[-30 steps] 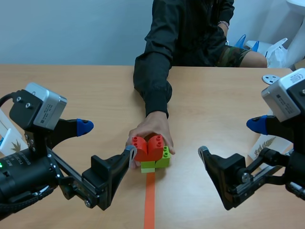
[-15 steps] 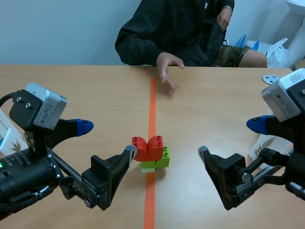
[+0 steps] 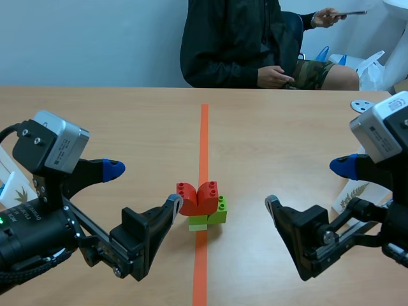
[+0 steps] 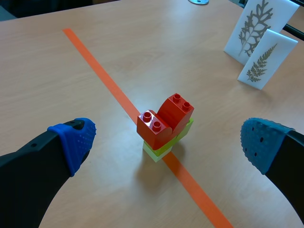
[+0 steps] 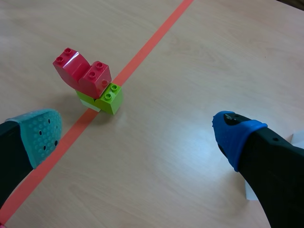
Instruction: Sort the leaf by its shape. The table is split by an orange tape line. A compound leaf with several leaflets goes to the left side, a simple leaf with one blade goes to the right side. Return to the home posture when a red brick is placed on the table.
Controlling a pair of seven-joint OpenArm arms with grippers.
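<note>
- The counter [image 3: 115, 121] was a pale wood surface. An orange tape line [image 3: 203, 140] divided it, running from the lower centre of the scene frame to the upper centre.
- A small brick stack stood on the tape line at the centre of the scene frame. Two red bricks [image 3: 197, 195] with curved sides sat on top, touching each other, and rested on green bricks [image 3: 218, 210].
- The left pincer [image 3: 143, 188] sat at the lower left of the scene frame. It was released, with its fingers wide apart and nothing between them.
- In the left wrist view, the stack lay ahead of the left pincer, between the lines of its two fingers. It was apart from both blue pads [image 4: 73, 140].
- The right pincer [image 3: 307, 185] sat at the lower right of the scene frame, also released and empty.
- In the right wrist view, the stack lay ahead of the right pincer, nearer its teal-padded finger, and touched neither finger.
- A white leaf card [image 3: 354, 194] printed with a fern-like leaf of several leaflets stood at the right edge of the scene frame, right of the tape line. The right arm partly hid it.
- The left wrist view showed a taller second leaf card [image 4: 259, 28] standing upright just beside the first.
- A third card [image 3: 14, 191] stood at the left edge of the scene frame, mostly hidden behind the left arm. Its leaf shape could not be determined.
- A grey disc [image 3: 364, 105] lay flat at the right edge of the scene frame.
- A person [image 3: 233, 41] in a dark jacket sat across the counter at the upper centre.
</note>
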